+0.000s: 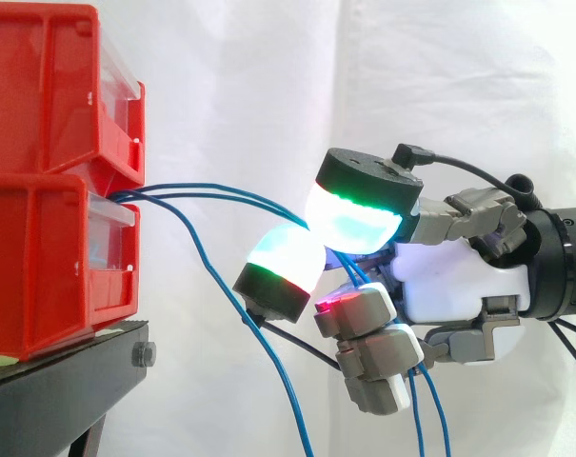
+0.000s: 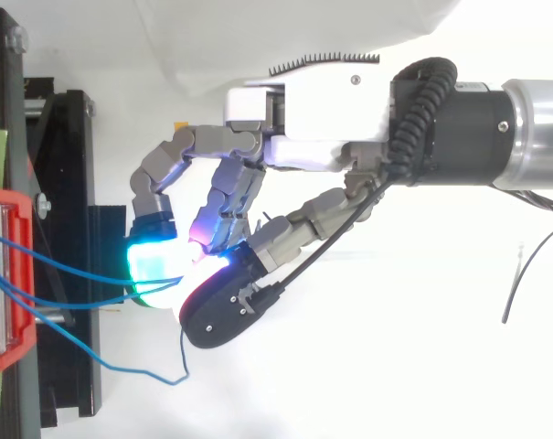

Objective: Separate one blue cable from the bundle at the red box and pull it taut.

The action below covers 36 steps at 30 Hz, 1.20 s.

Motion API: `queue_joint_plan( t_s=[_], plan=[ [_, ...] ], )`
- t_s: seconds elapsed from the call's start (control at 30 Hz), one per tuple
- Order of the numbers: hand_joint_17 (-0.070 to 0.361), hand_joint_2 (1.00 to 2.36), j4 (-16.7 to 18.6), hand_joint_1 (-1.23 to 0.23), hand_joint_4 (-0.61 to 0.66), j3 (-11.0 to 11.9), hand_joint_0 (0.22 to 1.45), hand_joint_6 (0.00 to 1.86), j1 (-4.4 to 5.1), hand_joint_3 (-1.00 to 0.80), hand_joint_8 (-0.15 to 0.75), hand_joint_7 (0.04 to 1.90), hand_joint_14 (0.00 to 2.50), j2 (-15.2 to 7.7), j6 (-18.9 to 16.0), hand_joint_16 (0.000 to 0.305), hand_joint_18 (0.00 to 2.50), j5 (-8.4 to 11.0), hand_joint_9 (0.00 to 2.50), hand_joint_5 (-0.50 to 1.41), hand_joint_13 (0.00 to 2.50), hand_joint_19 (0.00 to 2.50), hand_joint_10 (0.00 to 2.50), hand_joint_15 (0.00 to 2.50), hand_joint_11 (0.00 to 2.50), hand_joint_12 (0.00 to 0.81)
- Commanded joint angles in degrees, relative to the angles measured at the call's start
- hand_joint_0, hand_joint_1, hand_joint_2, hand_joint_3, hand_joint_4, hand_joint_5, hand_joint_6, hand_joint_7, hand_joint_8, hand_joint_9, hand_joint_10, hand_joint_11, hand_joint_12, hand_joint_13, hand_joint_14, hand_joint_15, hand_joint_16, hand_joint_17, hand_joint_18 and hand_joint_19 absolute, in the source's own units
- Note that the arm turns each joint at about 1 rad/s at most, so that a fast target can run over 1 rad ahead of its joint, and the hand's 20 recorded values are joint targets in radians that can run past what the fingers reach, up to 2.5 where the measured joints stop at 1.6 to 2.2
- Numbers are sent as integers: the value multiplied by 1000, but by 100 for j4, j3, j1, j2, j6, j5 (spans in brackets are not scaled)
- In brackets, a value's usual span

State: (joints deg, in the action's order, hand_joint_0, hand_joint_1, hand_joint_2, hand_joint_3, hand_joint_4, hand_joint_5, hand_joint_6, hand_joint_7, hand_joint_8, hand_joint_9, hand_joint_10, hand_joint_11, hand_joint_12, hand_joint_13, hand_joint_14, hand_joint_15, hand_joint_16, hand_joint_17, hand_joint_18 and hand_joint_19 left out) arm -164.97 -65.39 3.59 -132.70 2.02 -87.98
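Nearest to me, one slack blue cable (image 1: 232, 303) is leaving the bins and drooping down to the right, below my fingers. From above it is looping out on the near side of the stand, with a kink under my lower pad.

My hand (image 1: 459, 276) is reaching in from the right with its fingers curled. Two glowing fingertips (image 1: 354, 219) are closing against each other, white-cyan with green rims. Two blue cables (image 1: 221, 193) are passing between those pads, so I am pinching them. I cannot tell whether both are truly caught or only one. They are running left from the pinch in a shallow arc, close together, not sagging. More blue cable is hanging down behind my curled fingers, at the right.

At the left, the cables are coming out of the gap between the upper red bin (image 1: 40, 86) and the lower red bin (image 1: 30, 267), both sitting on the black stand (image 1: 69, 381).

Farthest back, the white curtain (image 1: 249, 76) is hanging.
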Motion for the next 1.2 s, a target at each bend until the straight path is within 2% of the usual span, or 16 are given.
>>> queue_joint_plan(
  t_s=[0.0, 0.27, 0.4, 0.57, 0.83, 0.93, 1.07, 1.17],
  plan=[
    [123, 1014, 0, -613, 66, 0, 579, 842, 1, -278, 284, 1073, 32, 8, 0, 55, 837, 0, 1115, -195, 1154, 1019, 27, 1166, 1198, 360],
    [128, 1000, 0, -656, 83, 0, 534, 843, -7, -500, 304, 1061, 30, 8, 0, 57, 857, 18, 1119, -193, 1164, 998, 26, 1157, 1171, 372],
    [132, 1000, 0, -679, 88, 0, 514, 844, -25, -500, 305, 1050, 29, -1, -26, 59, 872, 35, 1118, -191, 1168, 989, 26, 1152, 1183, 381],
    [125, 1000, 0, -695, 79, 0, 549, 840, -25, -500, 296, 1067, 31, -1, -35, 56, 856, 44, 1117, -188, 1160, 993, 26, 1155, 1183, 366],
    [121, 1015, 0, -782, 62, 0, 608, 839, -25, -289, 286, 1092, 31, 8, -44, 54, 842, 53, 1104, -188, 1151, 999, 27, 1156, 1210, 353],
    [120, 1018, 0, -736, 50, 0, 600, 840, -25, -221, 281, 1101, 31, -1, -35, 53, 840, 53, 1111, -188, 1152, 1008, 27, 1166, 1197, 354],
    [131, 1015, 0, -599, 66, 0, 585, 827, -25, -222, 305, 1068, 29, 8, -44, 58, 864, 53, 1129, -176, 1171, 998, 26, 1155, 1171, 380],
    [132, 1014, 0, -553, 70, 0, 588, 801, -25, -225, 310, 1073, 30, 8, -44, 59, 860, 61, 1135, -161, 1172, 1008, 27, 1151, 1170, 384]
  ],
)
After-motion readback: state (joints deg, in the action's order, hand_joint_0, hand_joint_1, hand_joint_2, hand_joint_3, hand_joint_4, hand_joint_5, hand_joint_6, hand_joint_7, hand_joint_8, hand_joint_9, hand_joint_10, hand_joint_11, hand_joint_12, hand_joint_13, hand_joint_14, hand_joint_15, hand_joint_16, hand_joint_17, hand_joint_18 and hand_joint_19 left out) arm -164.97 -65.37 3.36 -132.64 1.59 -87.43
